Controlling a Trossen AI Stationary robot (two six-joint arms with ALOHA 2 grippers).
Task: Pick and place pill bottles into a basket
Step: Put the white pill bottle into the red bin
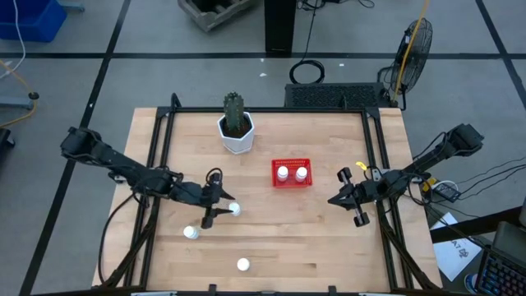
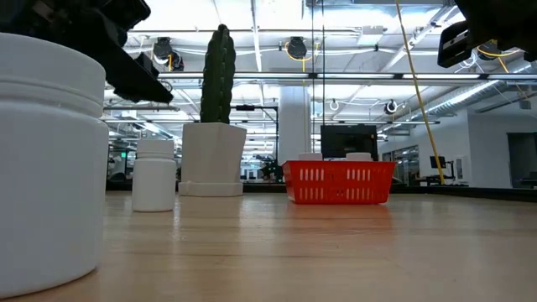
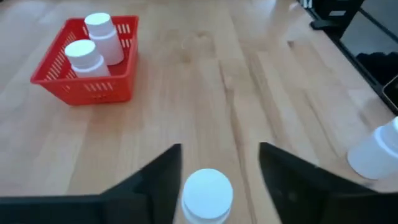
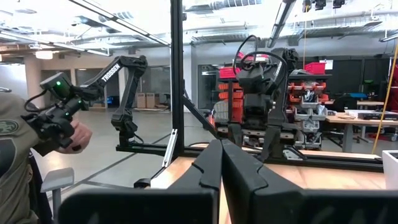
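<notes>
A small white cylindrical pill bottle with a round white cap (image 3: 207, 194) stands upright on the pale wooden desk (image 1: 329, 238) below and just ahead of the two dark fingers (image 3: 155, 180) of the left hand (image 1: 215, 206), which are spread apart and not pressing it. Two more white pill bottles (image 1: 291, 173) sit inside the small square bright-red slotted basket (image 1: 292, 182) near the desk's middle. Another white bottle (image 1: 191, 233) stands just beside the left hand, and a fifth (image 1: 243, 264) stands near the desk's front edge. A white faceted pot holding a green cactus (image 1: 237, 127) stands behind the basket. The right hand (image 1: 335, 201) hovers at the desk's right side, its fingers pressed together and holding nothing.
</notes>
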